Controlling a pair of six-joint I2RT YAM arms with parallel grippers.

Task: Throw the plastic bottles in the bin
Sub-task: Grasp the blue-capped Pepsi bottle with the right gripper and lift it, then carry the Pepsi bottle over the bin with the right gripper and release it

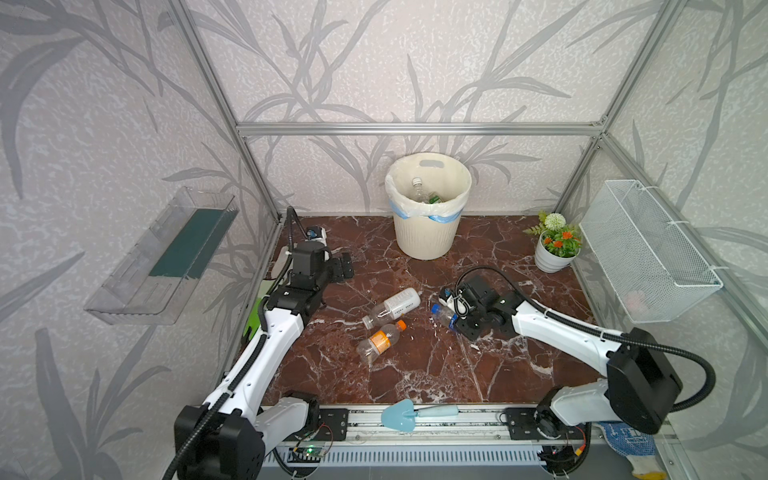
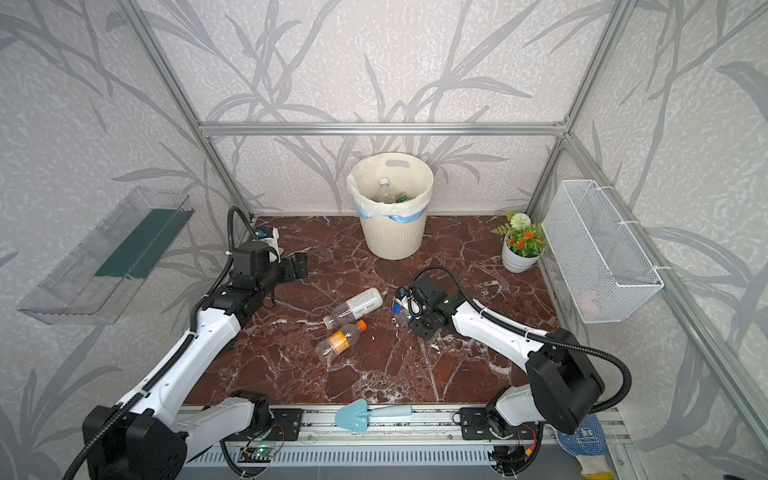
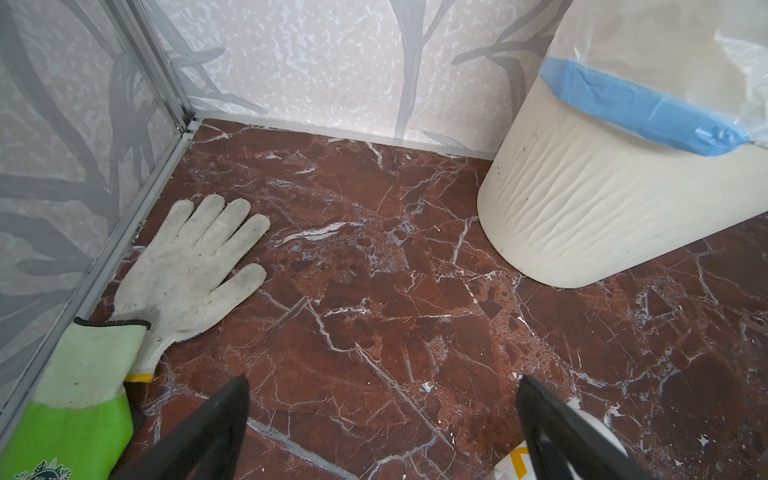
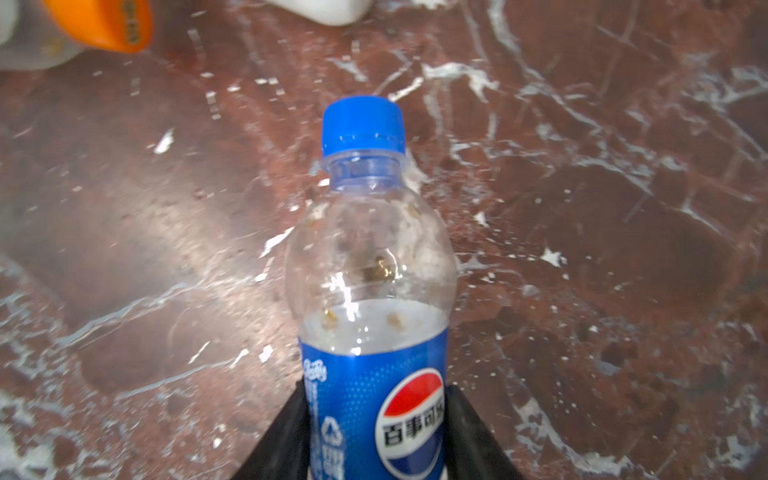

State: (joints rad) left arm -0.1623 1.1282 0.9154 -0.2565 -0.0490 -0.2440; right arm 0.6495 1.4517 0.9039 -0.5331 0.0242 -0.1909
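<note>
The blue-capped bottle (image 4: 370, 257), clear with a blue label, was pinched at its label by the right gripper (image 4: 376, 415), right of the bench's (image 1: 457, 374) centre. A white-labelled bottle (image 1: 392, 306) and an orange-capped bottle (image 1: 380, 340) lay on their sides just left. The left gripper (image 3: 384, 386) hung spread wide, far left. The cream bin (image 1: 428, 237) stood at the far edge.

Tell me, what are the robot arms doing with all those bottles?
They are tidying up into the bin. The right gripper has its jaws shut on a blue-capped bottle, low by the table. The left gripper hangs near the bin, jaws wide open and empty. A white-label bottle and an orange-capped bottle lie on the table, and other bottles are already in the bin.
</note>
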